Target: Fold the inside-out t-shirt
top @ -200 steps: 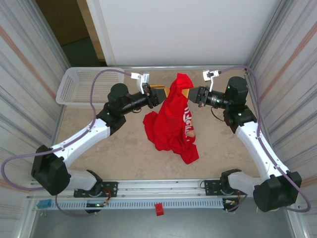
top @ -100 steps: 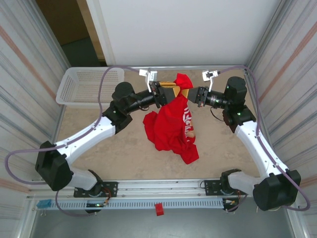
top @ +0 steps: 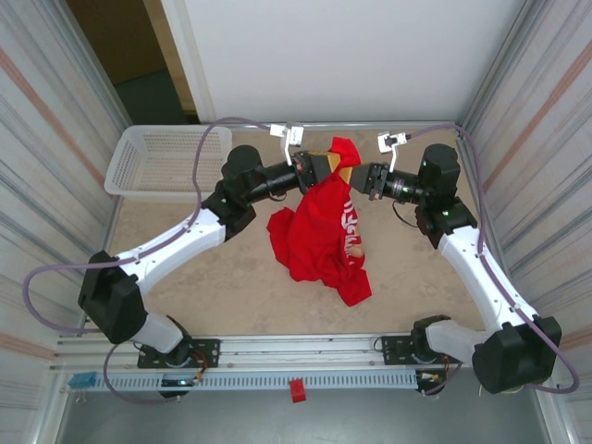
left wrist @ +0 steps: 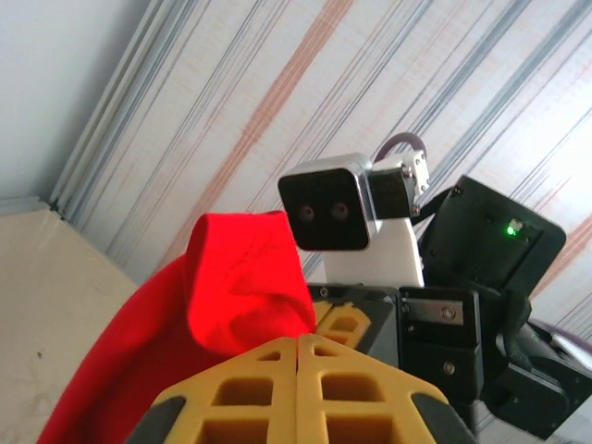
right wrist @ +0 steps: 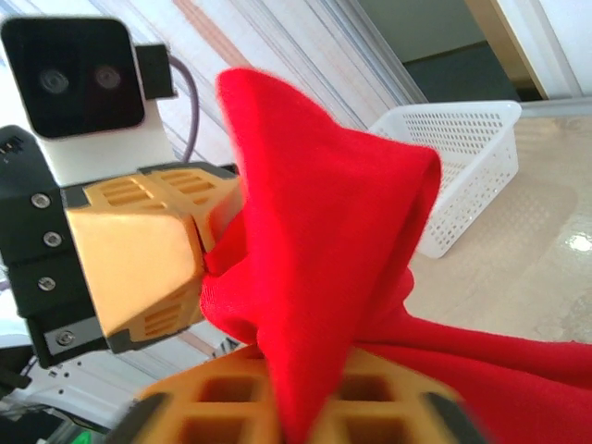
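The inside-out t-shirt (top: 319,242) is bright red, with faint white lettering. Its lower part lies bunched on the table and its top is lifted into a peak between the two grippers. My left gripper (top: 325,169) is at the peak's left side. In the left wrist view its yellow fingers (left wrist: 301,339) are pressed together, pinching the red fabric (left wrist: 236,296) at their tips. My right gripper (top: 355,176) faces it from the right. In the right wrist view its fingers (right wrist: 303,381) stand slightly apart, with a fold of the shirt (right wrist: 333,231) running between them.
A white mesh basket (top: 162,163) stands at the table's far left corner, and I see it beyond the cloth (right wrist: 467,166) in the right wrist view. Striped walls close in both sides. The arm bases and a rail run along the near edge.
My left arm has reached right to the shirt's raised peak, and its open fingers have shut on the fabric. My right gripper has stayed in place, and its fingers have parted a little.
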